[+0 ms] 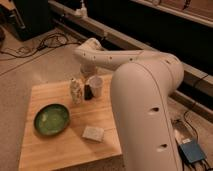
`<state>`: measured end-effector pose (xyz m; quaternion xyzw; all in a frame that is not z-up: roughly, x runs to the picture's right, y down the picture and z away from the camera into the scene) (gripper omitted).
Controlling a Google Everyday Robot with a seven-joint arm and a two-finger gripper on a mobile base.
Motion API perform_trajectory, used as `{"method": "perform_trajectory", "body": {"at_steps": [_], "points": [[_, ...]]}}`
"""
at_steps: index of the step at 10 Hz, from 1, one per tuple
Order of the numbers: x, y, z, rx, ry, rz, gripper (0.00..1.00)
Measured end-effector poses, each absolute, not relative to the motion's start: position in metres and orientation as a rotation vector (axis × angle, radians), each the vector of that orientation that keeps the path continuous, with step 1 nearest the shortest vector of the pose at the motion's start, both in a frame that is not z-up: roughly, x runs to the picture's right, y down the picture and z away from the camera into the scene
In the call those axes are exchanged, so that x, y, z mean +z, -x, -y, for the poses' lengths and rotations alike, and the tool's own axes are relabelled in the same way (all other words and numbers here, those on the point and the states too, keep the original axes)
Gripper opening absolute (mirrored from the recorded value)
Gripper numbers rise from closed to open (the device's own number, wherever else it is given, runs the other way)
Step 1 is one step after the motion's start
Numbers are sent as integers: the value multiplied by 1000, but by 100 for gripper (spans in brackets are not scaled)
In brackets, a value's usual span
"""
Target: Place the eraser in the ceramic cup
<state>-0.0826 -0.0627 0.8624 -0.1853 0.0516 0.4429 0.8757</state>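
The ceramic cup (96, 86), plain and whitish, stands upright near the back edge of the wooden table (65, 150). A small dark block, the eraser (88, 93), shows upright just left of the cup, between it and a small white patterned bottle (76, 90). My gripper (88, 80) comes down from the white arm's wrist right above the eraser, beside the cup's left rim. Whether it holds the eraser is unclear. The eraser is outside the cup.
A green bowl (51, 119) sits at the table's left. A flat whitish square pad (93, 133) lies near the front. My large white arm (145, 100) covers the table's right side. Cables lie on the floor behind, and a blue box (191, 151) is at the right.
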Motion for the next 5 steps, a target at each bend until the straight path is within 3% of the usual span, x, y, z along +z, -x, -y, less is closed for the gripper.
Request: {"method": "perform_trajectory", "body": {"at_steps": [5], "points": [[860, 84, 62, 926, 389, -107, 55]]}}
